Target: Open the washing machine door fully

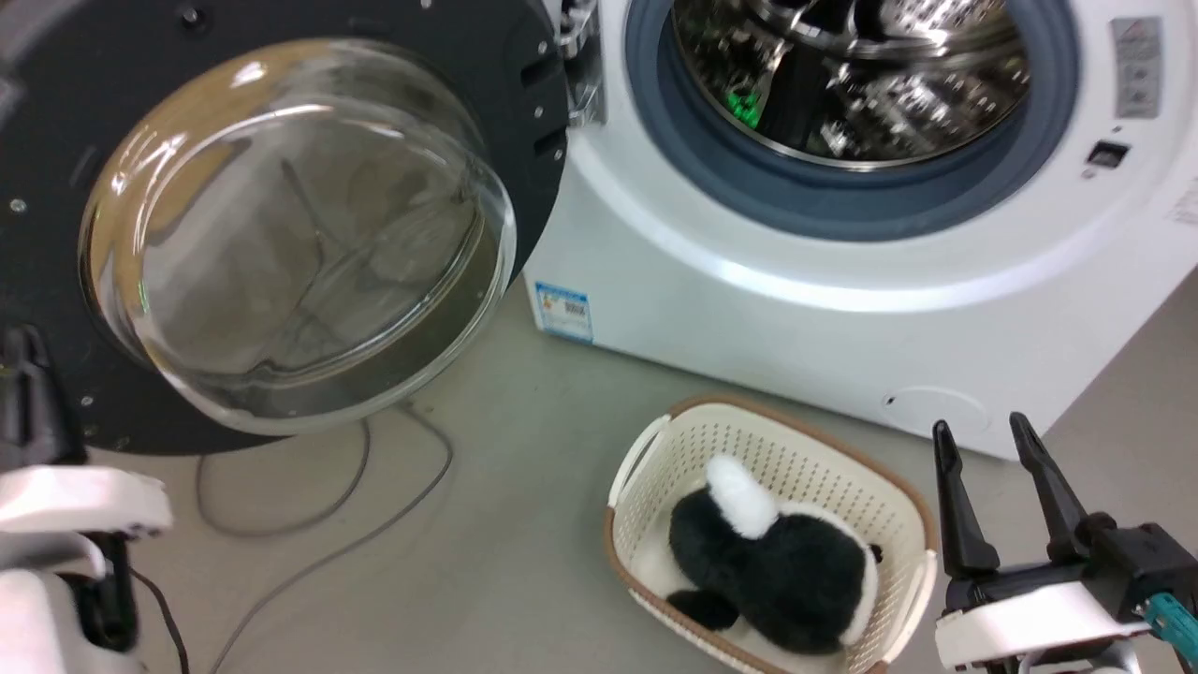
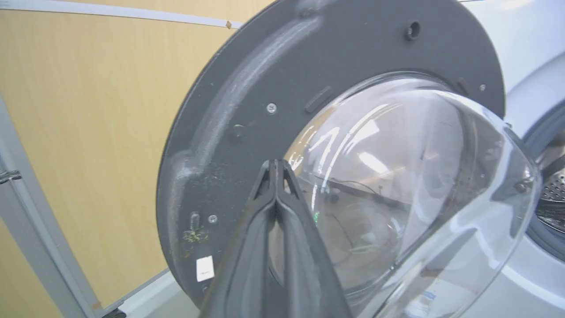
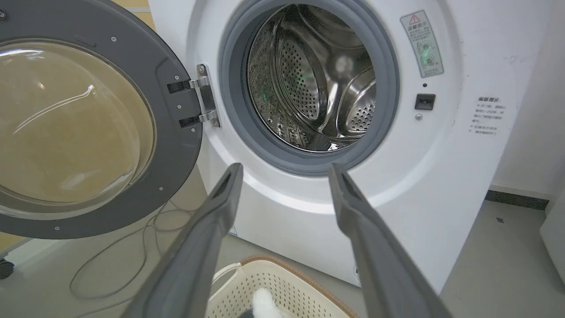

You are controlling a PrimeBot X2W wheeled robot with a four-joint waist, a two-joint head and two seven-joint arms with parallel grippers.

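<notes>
The washing machine door (image 2: 247,110) stands right in front of the pinched-tight left gripper (image 2: 276,164). The right gripper (image 3: 286,170) is spread wide.

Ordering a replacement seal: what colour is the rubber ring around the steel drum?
Blue-grey: the rubber ring shows best in the head view.

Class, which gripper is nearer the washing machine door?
Left. The left gripper, shut, sits close before the inner rim of the washing machine door; the right gripper, open, is off beside the basket.
</notes>
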